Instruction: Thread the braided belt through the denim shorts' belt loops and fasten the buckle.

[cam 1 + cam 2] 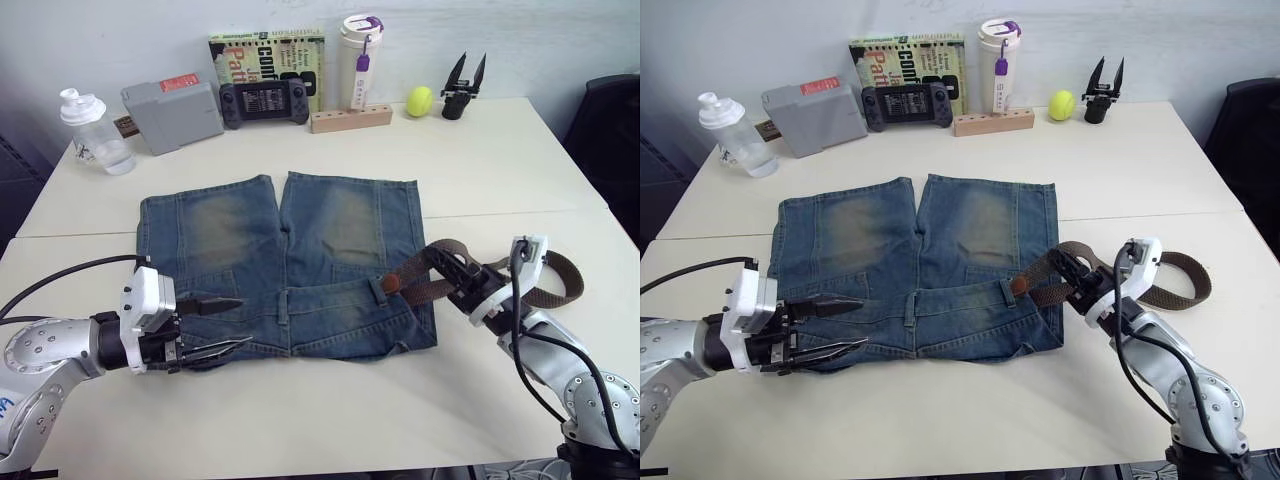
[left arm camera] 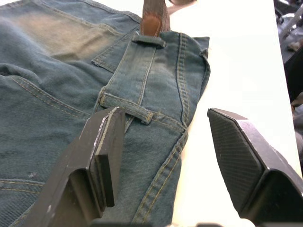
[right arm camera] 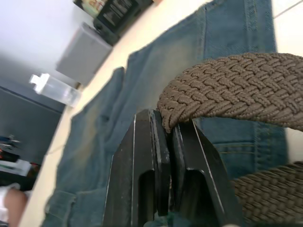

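A clear plastic bottle with a white cap (image 1: 92,134) is seen at the far left of the white table (image 1: 480,165). Beside it, a grey rectangular box (image 1: 172,115), a black handheld game console (image 1: 264,102) and a green-covered book (image 1: 268,55) are lined up. A wooden block (image 1: 350,119), a white tumbler with a purple lid (image 1: 360,62), a yellow-green ball (image 1: 420,101) and a black two-pronged gripper part (image 1: 463,88) are placed further right.

One denim shorts (image 1: 285,260), one braided belt (image 1: 545,275), two bottles (image 1: 95,132)
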